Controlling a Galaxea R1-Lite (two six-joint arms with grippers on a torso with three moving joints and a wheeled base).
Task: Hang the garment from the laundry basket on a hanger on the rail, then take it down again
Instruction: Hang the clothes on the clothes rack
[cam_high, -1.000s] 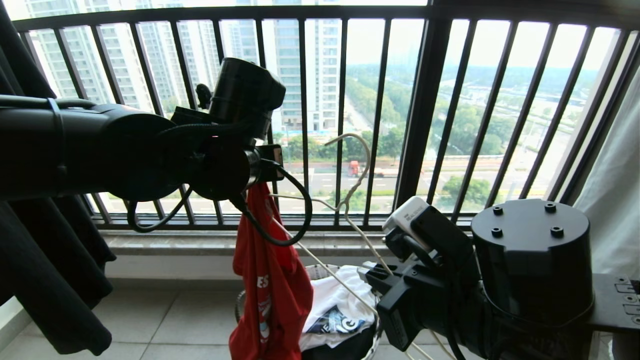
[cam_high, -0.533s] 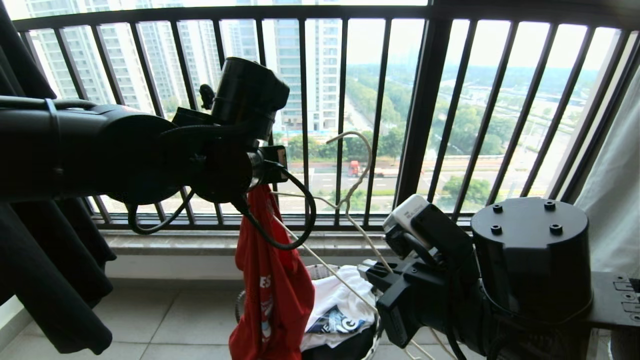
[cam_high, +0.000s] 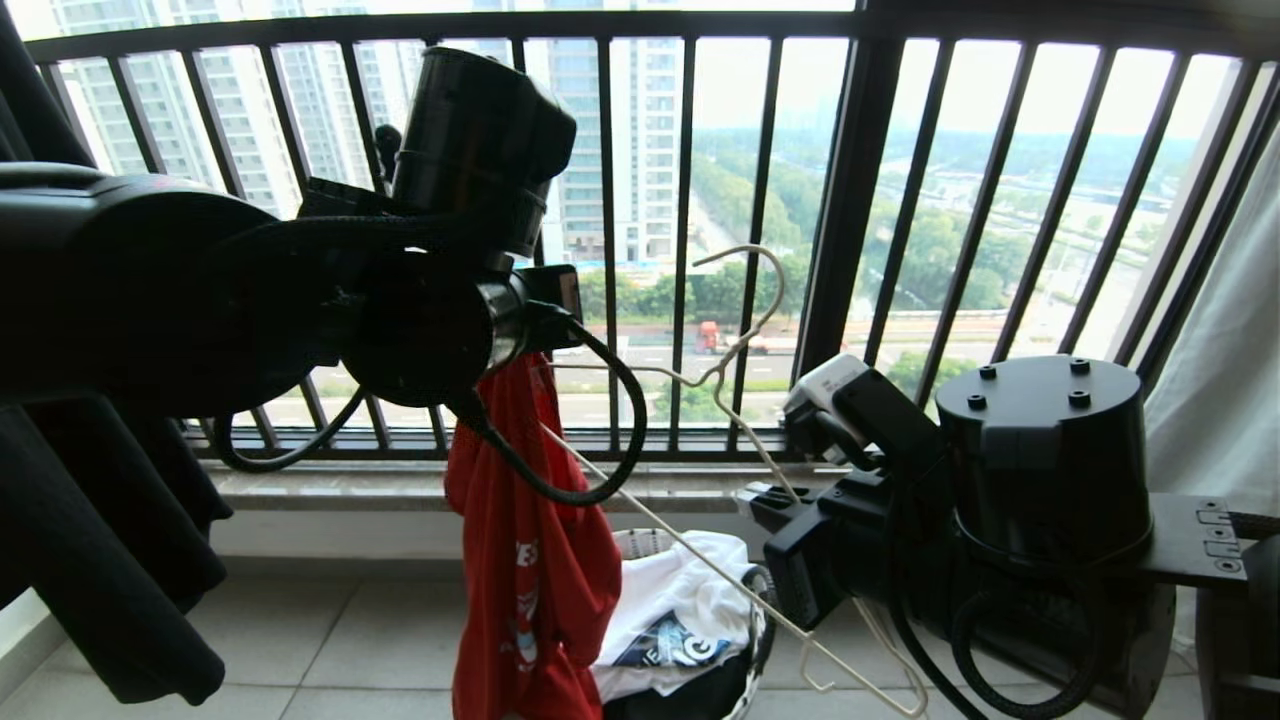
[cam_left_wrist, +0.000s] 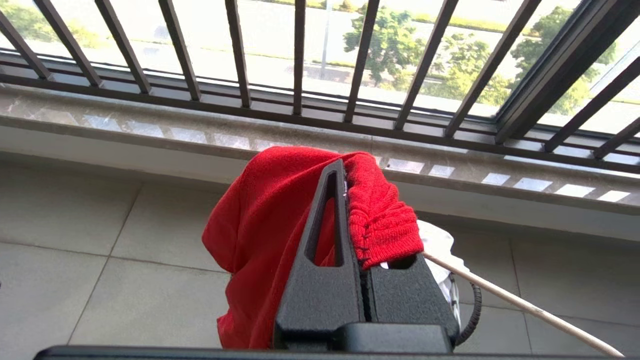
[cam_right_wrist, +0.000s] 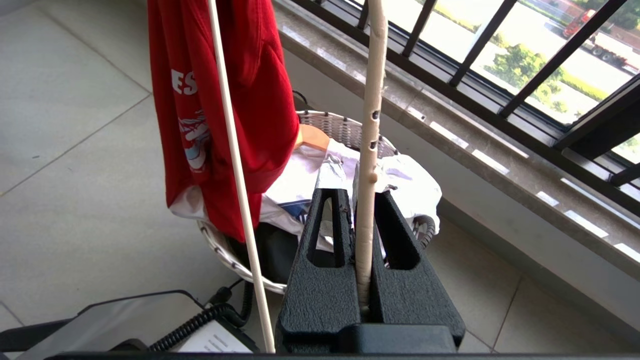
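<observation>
Your left gripper (cam_left_wrist: 345, 200) is pressed together on a bunched fold of the red T-shirt (cam_high: 530, 560), near its ribbed edge, and the shirt hangs straight down from it, clear of the basket (cam_high: 745, 640), in front of the black window railing (cam_high: 850, 200). Your right gripper (cam_right_wrist: 362, 210) is pinched on one sloping arm of the cream wire hanger (cam_high: 735, 370), low and to the right of the shirt.

What the coming move turns on, as I judge it, is this: the hanger lies tilted, hook up by the railing bars, and its other arm runs leftward until its end sits at or just inside the cloth under your left gripper; whether it is truly inside the neck opening cannot be told. So the shirt lies left of the right gripper, its long axis vertical, while the hanger's bottom bar slants down toward the floor on the right. The left arm is the nearer one to the shirt; the right only steers the wire.

Count: one red shirt, one wire hanger, one basket holding a white shirt with blue print (cam_high: 670, 625) over something dark, and one black curtain (cam_high: 90, 540) hanging at far left. The rail is not in view.
</observation>
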